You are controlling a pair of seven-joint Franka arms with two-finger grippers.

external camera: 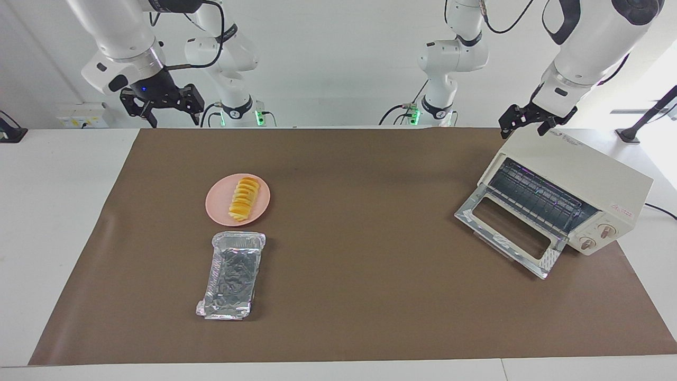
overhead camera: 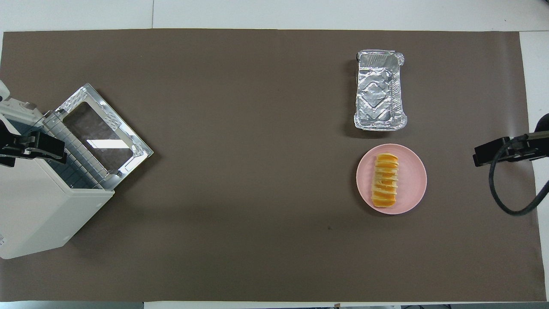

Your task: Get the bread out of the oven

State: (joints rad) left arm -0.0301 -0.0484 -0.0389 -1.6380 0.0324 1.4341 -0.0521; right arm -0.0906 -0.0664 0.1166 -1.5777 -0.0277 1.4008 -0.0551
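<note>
The bread (external camera: 244,198) lies on a round pink plate (external camera: 214,203) toward the right arm's end of the table; it also shows in the overhead view (overhead camera: 384,180). The cream-white oven (external camera: 582,174) stands at the left arm's end with its glass door (external camera: 508,227) dropped open. Its wire rack is bare. In the overhead view the oven (overhead camera: 38,206) sits at the table's edge. My left gripper (external camera: 524,128) hangs open and empty over the oven's top. My right gripper (external camera: 173,120) hangs open and empty over the right arm's end of the table, apart from the plate.
An empty crinkled foil tray (external camera: 232,275) lies beside the plate, farther from the robots; it also shows in the overhead view (overhead camera: 379,96). A brown mat (external camera: 370,296) covers the table. The oven's cable runs off at the left arm's end.
</note>
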